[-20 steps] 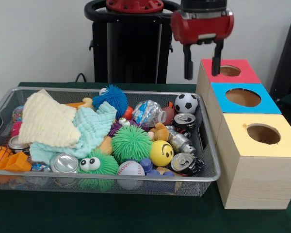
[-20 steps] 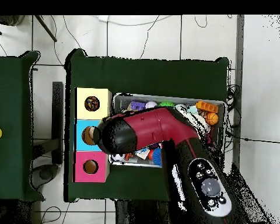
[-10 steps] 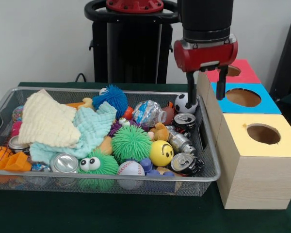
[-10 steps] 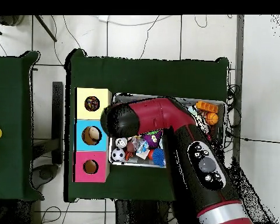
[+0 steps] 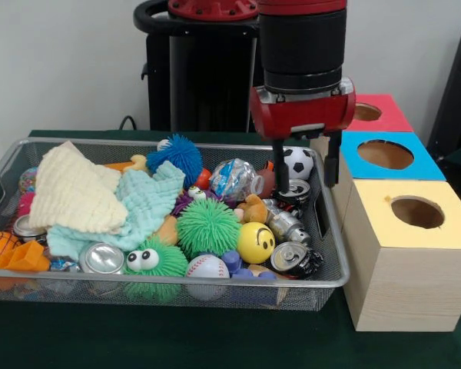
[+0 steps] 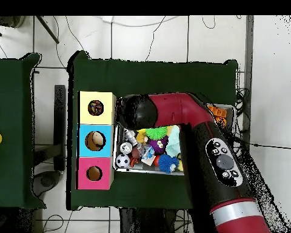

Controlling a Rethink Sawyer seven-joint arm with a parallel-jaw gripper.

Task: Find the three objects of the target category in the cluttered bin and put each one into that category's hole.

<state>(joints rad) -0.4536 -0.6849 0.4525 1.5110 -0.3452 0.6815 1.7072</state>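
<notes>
The gripper (image 5: pixel 306 167) hangs with jaws wide and empty over the wire bin's (image 5: pixel 215 282) corner nearest the boxes, above the crushed can at the front. To search well, it should probably drop straight onto one exposed item, clear of the bin's rim, then lift toward the red box (image 5: pixel 375 112), blue box (image 5: pixel 384 156) or yellow box (image 5: pixel 416 213). No writing is readable.

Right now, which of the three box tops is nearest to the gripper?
The yellow box top, the one nearest the camera. The gripper hangs open beside its left edge; the blue top lies behind it and the red top farther back.
</notes>
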